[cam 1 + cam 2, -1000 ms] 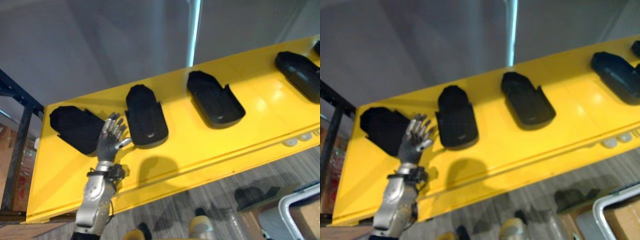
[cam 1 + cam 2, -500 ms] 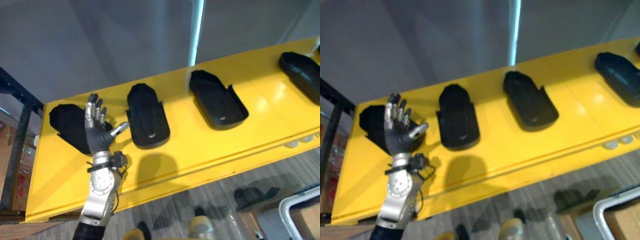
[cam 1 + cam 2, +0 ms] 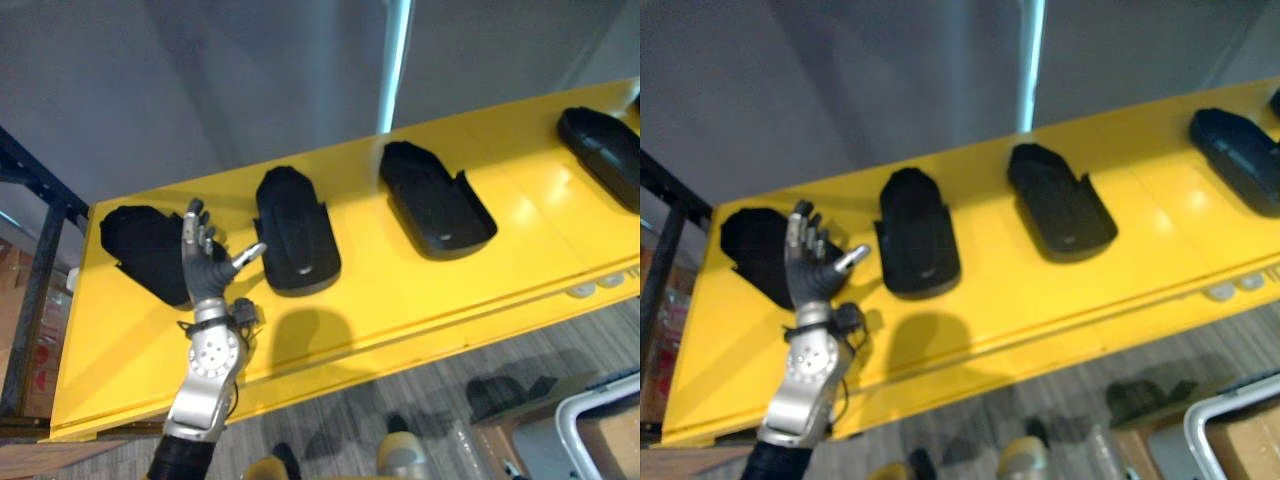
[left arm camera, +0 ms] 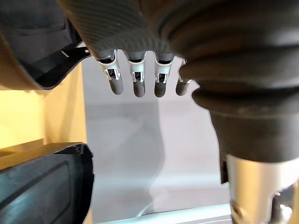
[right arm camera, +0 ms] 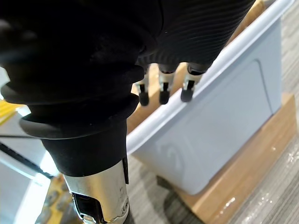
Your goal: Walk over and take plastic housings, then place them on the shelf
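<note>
left hand [image 3: 207, 270] in front of leftmost housing [image 3: 135, 240] | fingers spread, empty | housing just behind it

We log five plastic housings in a row on the shelf [image 3: 400, 300]: leftmost housing [image 3: 140, 245], second housing [image 3: 293, 230], third housing [image 3: 435, 200], fourth housing [image 3: 605, 150], and fifth housing cut off at the right edge of view. The left hand [image 3: 205, 270] stands before the leftmost housing, just left of the second. A bin [image 5: 224, 116] sits on the floor before the shelf's right end, with the right hand [image 5: 162, 88] above its rim.
</note>
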### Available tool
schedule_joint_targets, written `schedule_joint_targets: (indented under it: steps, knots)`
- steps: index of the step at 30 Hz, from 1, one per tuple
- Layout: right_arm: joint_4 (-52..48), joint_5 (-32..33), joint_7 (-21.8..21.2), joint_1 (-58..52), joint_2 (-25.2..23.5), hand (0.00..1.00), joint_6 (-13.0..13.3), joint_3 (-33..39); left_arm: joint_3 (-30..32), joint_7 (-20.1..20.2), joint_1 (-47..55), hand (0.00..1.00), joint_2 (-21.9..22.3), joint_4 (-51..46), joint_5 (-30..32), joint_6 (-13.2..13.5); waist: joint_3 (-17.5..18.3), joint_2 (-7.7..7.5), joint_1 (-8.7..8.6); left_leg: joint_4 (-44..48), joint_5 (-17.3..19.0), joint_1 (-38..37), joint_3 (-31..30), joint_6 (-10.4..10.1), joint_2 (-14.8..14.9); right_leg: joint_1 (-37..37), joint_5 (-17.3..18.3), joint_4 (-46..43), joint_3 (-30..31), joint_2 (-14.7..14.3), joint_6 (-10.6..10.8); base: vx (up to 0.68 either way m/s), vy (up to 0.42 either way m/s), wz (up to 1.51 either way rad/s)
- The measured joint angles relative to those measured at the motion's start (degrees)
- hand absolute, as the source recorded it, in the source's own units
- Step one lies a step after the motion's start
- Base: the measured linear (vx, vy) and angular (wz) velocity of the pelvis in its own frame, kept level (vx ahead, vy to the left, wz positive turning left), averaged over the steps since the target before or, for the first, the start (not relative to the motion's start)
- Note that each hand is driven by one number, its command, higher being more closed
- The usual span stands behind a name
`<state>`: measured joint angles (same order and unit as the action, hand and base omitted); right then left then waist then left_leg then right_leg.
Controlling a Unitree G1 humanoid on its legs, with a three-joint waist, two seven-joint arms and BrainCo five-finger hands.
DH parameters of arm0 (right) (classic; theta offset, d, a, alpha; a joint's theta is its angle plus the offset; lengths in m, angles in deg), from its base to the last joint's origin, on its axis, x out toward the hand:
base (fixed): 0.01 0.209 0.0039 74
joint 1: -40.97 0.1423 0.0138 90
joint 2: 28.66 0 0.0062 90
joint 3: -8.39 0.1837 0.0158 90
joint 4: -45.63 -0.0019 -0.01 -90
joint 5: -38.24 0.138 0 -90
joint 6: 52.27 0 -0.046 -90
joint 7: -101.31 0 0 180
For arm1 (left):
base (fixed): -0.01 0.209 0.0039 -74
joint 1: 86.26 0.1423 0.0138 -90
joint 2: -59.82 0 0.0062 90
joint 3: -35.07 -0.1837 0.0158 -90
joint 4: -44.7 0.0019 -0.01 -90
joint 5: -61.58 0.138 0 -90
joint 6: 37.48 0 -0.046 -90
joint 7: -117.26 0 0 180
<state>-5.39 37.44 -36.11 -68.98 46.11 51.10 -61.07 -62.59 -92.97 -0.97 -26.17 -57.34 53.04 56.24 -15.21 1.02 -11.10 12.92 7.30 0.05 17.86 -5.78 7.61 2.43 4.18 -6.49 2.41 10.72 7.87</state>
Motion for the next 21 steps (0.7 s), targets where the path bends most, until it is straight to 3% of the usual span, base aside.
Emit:
schedule_joint_targets:
  steps: [5, 16, 18, 21]
  knots:
    - [0.0, 0.0, 0.0, 0.0, 0.0, 0.0, 0.0, 0.0, 0.2, 1.1, -0.6, 0.0, -0.4, 1.5, -0.4, -2.9, -0.3, -0.47, -0.34, 0.0, 0.0, 0.0, 0.2, 0.0, 0.0, -0.1, 0.0, 0.0, 0.2, 0.0, 0.1, 0.0, 0.0, 0.0]
    - [0.0, 2.4, -1.2, 0.0, 0.6, 0.0, -1.3, 0.3, 2.6, 3.4, -3.2, 0.0, -1.2, 4.9, -2.5, -5.2, -0.5, -0.73, -0.98, 1.7, 1.3, 0.0, 1.3, 0.1, 0.6, -0.3, -0.2, -0.1, 1.1, -0.1, 0.3, -0.01, 0.009, -0.06]
    - [0.1, 4.2, -5.5, -0.1, 1.0, 0.0, -2.3, 0.5, 3.1, 3.6, -3.6, 0.0, -1.2, 5.5, -2.8, -5.2, -0.5, -0.77, -1.1, 1.8, 1.4, 0.0, 1.3, 0.0, 0.6, -0.3, -0.2, -0.1, 1.1, -0.1, 0.3, 0.0, 0.0, 0.0]
    - [1.0, 10.6, -17.7, -0.1, 1.2, 0.0, -3.9, 0.9, 3.3, 4.0, -4.5, 0.0, -1.2, 5.6, -2.8, -5.2, -0.9, -0.82, -1.08, 2.7, 1.8, 0.1, 1.2, 0.0, 1.0, 0.2, -0.2, -0.1, 1.1, -0.3, 0.3, 0.0, 0.0, 0.0]
